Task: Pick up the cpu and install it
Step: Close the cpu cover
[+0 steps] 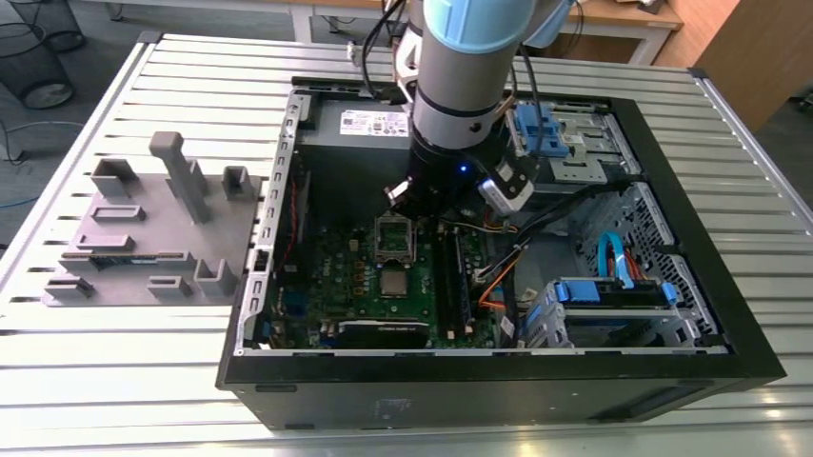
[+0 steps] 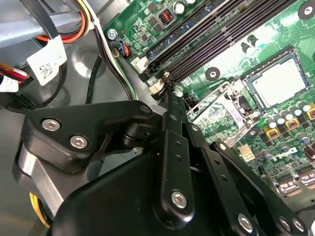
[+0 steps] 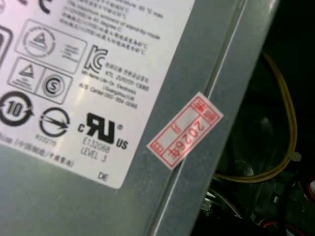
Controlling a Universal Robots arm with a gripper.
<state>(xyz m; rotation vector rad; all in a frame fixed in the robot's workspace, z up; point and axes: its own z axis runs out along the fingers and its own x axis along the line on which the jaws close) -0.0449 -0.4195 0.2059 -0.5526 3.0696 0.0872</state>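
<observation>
Although your gripper (image 2: pixel 171 96) hangs over the motherboard (image 1: pixel 333 276) inside the open computer case (image 1: pixel 508 395), it carries nothing that you can see. The cpu (image 1: pixel 396 283) lies apart from it, flat and silver side up, within the socket frame (image 2: pixel 246 81). Look at the second wrist view and you find the same cpu (image 2: pixel 278 81) sitting square in that frame, its edges parallel to it. The metal bracket (image 2: pixel 219 115) is swung open beside the socket, off the chip and not clamped over it. Your claw's tip points at the board near the end of the memory slots (image 2: pixel 221 34), just beside the open bracket and clear of the chip. It is seen from behind its black linkage, and it stands shut. The first wrist view looks across the grey power supply (image 3: pixel 236 73) and its labels. By my reading you are well along: picking the chip up and setting it into the socket look done, and what remains undone, so far as these views show, is the bracket, which stands open. Whether the chip is fully seated you cannot judge from here. The grey parts fixture (image 1: pixel 140 238) stands on the table (image 1: pixel 128 381) beside the case, on the exterior view's left.
</observation>
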